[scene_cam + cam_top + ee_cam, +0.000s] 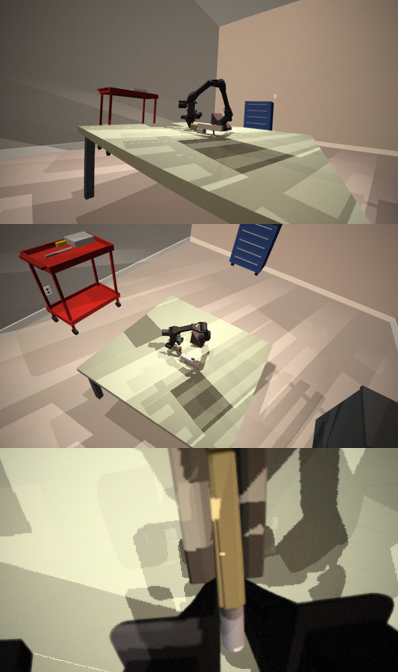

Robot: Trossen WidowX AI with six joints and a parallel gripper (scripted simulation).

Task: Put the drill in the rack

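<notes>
My gripper (171,346) (190,126) (222,579) is shut on the gold drill (177,346) (194,123) near its end with the pale grey tip. The drill lies lengthwise over the small brown grooved rack (177,349) (194,128) (197,523), between its two side walls in the wrist view. Whether it touches the groove's bottom is hidden. The fingers are low over the table, just beyond the rack's end. The long pinkish holder (186,359) (209,127) stands apart from the rack, with a small blue key (192,358) on its top.
The brown wedge-shaped block (197,339) (216,118) stands beside the arm's base. All stand on the pale green table (116,374) (116,150). The red cart (80,317) and blue drawer cabinet (252,248) (258,116) are off the table.
</notes>
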